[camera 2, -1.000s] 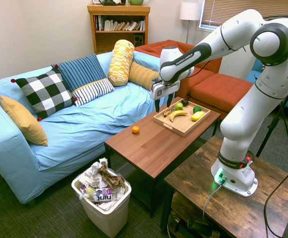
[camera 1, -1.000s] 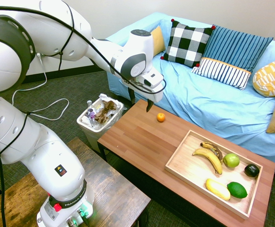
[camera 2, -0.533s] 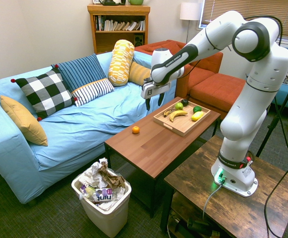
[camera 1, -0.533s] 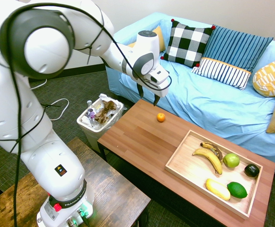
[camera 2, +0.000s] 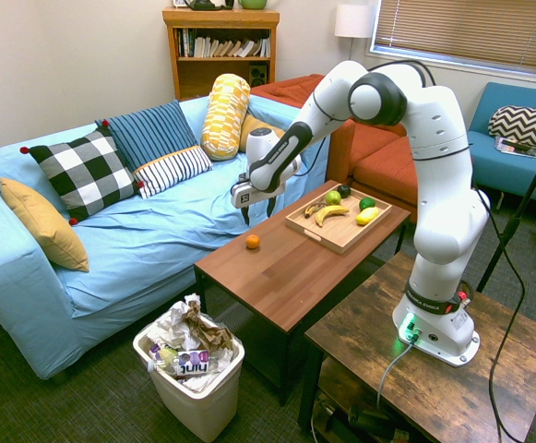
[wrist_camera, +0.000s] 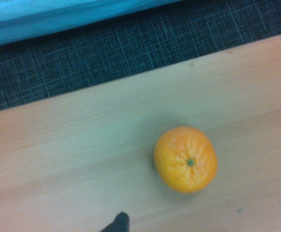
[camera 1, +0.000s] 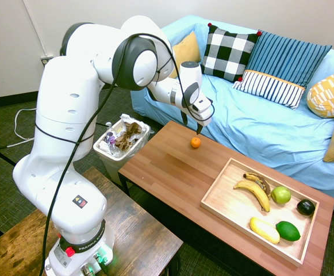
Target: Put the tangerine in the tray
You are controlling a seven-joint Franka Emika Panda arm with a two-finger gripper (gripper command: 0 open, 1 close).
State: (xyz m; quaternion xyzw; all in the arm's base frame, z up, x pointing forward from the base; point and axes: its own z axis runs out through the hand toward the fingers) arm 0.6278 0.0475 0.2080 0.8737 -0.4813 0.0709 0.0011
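Note:
The tangerine (camera 1: 195, 142) (camera 2: 252, 242) (wrist_camera: 185, 159) is a small bright-orange fruit lying on the reddish-brown coffee table (camera 1: 167, 172) near the edge that faces the sofa. My gripper (camera 1: 192, 126) (camera 2: 256, 215) hangs just above it, open, with nothing between its fingers. The tray (camera 1: 221, 198) (camera 2: 337, 235) of pale wood sits at the other end of the table and holds bananas, a green apple, a lime, a yellow fruit and a dark fruit.
A blue sofa (camera 1: 258, 126) with several cushions runs along the table's far side. A white bin (camera 1: 121, 144) full of rubbish stands on the floor at the table's end nearest the tangerine.
The arm has swung toward the sofa side of the table and come down, so the gripper now hangs right over the tangerine. The tangerine has not moved.

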